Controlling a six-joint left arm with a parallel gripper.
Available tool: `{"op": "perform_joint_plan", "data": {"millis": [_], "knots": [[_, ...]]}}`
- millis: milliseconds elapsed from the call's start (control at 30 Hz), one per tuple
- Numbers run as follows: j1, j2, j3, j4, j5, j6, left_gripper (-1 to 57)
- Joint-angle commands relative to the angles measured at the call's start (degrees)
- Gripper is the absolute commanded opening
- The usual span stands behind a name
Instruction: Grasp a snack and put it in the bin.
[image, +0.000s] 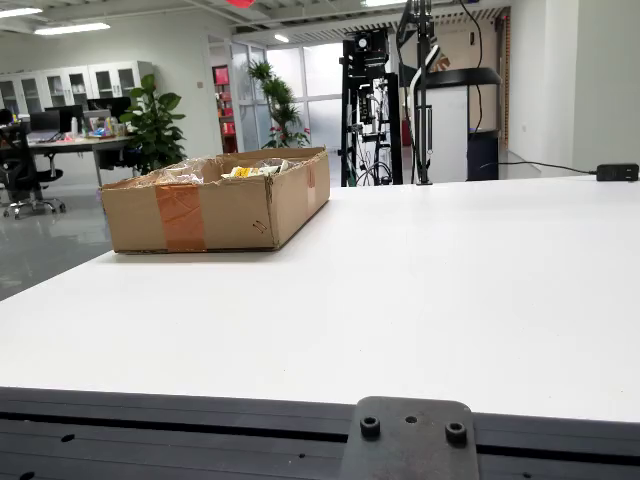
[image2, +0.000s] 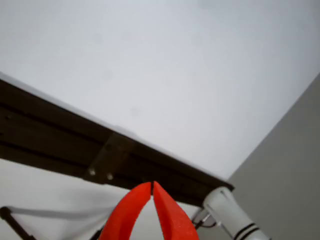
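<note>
Gripper-mounted view: orange gripper (image2: 151, 186) tips together over table (image2: 175, 75) edge; no readable writing

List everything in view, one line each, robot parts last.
Table: one, white, fills the side view; its corner and dark edge rail also show in the view that rides on the gripper.
Box: one, brown cardboard with orange tape, far left of the table in the side view.
Snacks: count unclear, yellow and white packets, inside the box.
Bracket: one, dark metal with bolts, on the near table rail.
Power brick: one, black, far right table edge.
Rack: one, black, behind the table.
Plants: at least two, green, in the office behind.
Gripper: one, orange fingers, tips touching, empty, beside the table corner.
</note>
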Motion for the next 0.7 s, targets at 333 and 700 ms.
{"op": "perform_joint_plan", "data": {"millis": [333, 700], "knots": [[1.86, -0.28, -0.16, -0.22, 2.35, 0.45, -0.2], [4.77, -0.35, -0.22, -0.09, -0.62, -1.56, 0.3]]}}
